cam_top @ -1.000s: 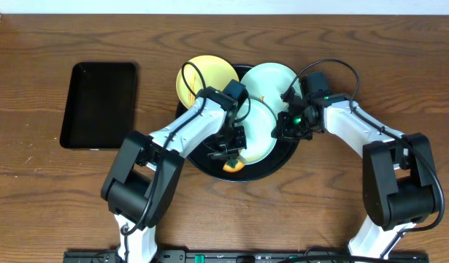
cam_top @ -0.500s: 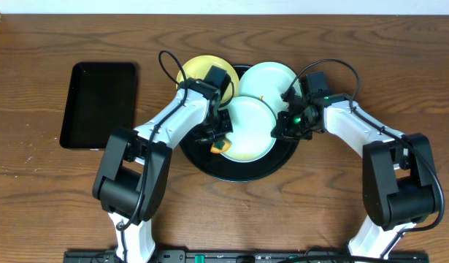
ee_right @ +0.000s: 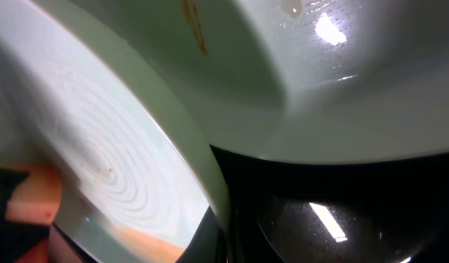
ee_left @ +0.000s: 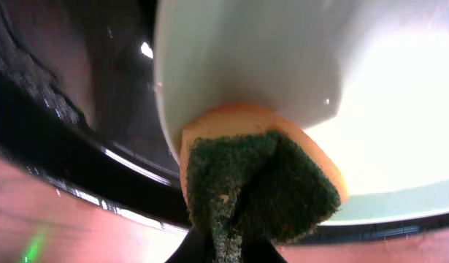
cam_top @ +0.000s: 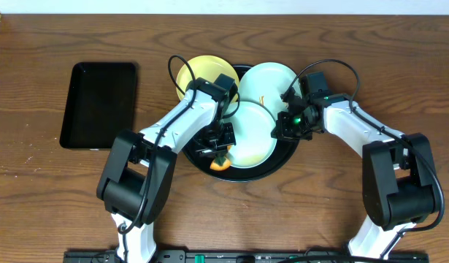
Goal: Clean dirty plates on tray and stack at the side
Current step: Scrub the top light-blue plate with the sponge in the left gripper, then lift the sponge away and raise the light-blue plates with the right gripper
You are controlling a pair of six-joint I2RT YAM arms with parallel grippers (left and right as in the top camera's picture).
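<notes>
The round black tray [cam_top: 204, 162] holds three plates: a pale yellow one [cam_top: 195, 73] at its back left, a mint one [cam_top: 268, 79] at the back right with an orange smear [ee_right: 195, 25], and a mint one [cam_top: 255, 135] in the middle. My left gripper [cam_top: 218, 152] is shut on an orange sponge with a green scouring face [ee_left: 261, 183], which presses on the middle plate's [ee_left: 282, 58] left front rim. My right gripper [cam_top: 286, 128] is shut on that plate's right rim [ee_right: 209, 186], its fingers on either side of the edge.
A rectangular black tray [cam_top: 100, 104] lies on the wooden table [cam_top: 49, 190] to the left. Both arms reach over the round tray from the front. The right arm's cable loops above the back right plate.
My left gripper swept the sponge toward the back left across the middle plate, then came back toward the front rim. The right gripper and the plates stayed put.
</notes>
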